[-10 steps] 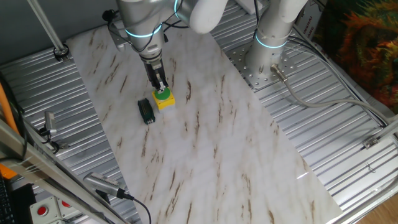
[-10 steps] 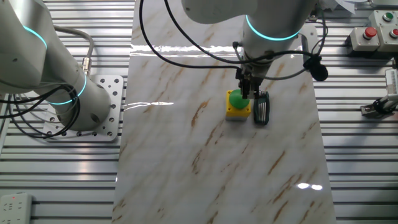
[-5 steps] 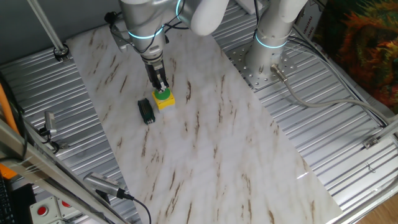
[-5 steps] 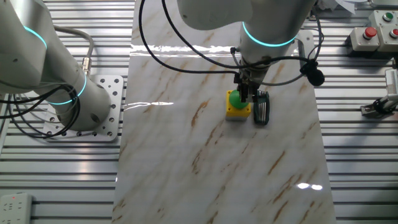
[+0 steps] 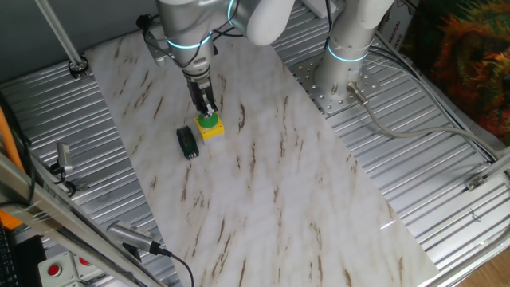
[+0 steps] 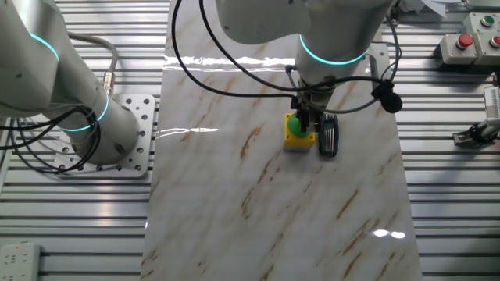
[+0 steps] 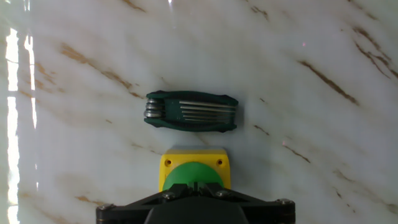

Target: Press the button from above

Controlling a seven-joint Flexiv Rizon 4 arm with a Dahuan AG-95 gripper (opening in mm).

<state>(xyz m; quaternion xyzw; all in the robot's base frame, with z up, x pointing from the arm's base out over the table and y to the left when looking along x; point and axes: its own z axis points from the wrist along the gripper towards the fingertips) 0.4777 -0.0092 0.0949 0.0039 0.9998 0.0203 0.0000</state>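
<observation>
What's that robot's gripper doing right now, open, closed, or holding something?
Gripper: fingertips together, so closed; holding nothing, tip over the small round green button on its yellow square box.

1. My work surface is a white marble-patterned board [image 5: 263,183] with brown veining. It lies on a ribbed metal table [image 5: 430,171].
2. A small yellow box [image 5: 212,131] sits directly on the board. It carries the green button [image 5: 208,121].
3. A dark folding tool [image 5: 188,143] lies flat on the board just beside the box, not touching it. The hand view shows a strip of bare board between them.
</observation>
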